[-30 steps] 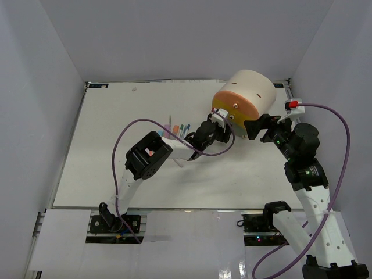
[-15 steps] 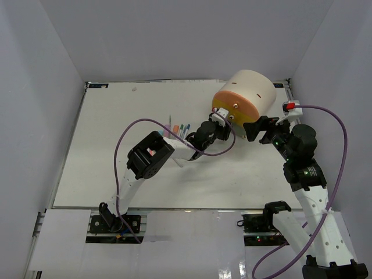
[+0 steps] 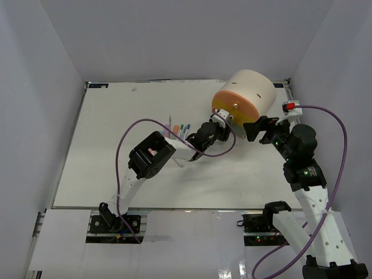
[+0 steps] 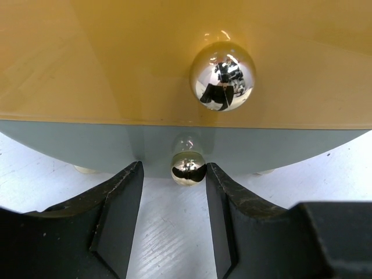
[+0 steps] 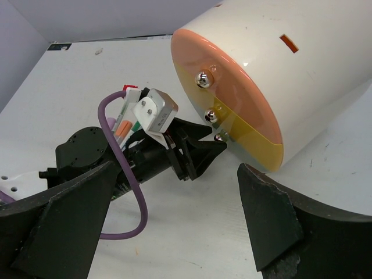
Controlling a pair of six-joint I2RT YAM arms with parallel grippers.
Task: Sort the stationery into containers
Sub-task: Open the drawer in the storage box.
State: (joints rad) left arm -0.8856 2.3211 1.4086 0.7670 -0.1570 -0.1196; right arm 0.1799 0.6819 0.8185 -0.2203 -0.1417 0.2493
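The left gripper (image 4: 173, 165) stands part-open at the organiser (image 3: 247, 93) in the far right corner of the table (image 3: 116, 174). Its jaws flank the small knob (image 4: 188, 168) of the grey drawer (image 4: 87, 145) (the lowest front), with a gap on one side. The right gripper (image 5: 177, 167) is spread wide and empty, near the organiser's round face. The stationery (image 3: 179, 129) lies near the table's centre.

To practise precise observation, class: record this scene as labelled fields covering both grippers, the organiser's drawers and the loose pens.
Left gripper: open, fingers either side of the grey drawer's knob, not touching it
Right gripper: open, empty, beside the organiser
Drawers: pink, yellow, grey; all look shut
Pens: lying on the table, left of the organiser
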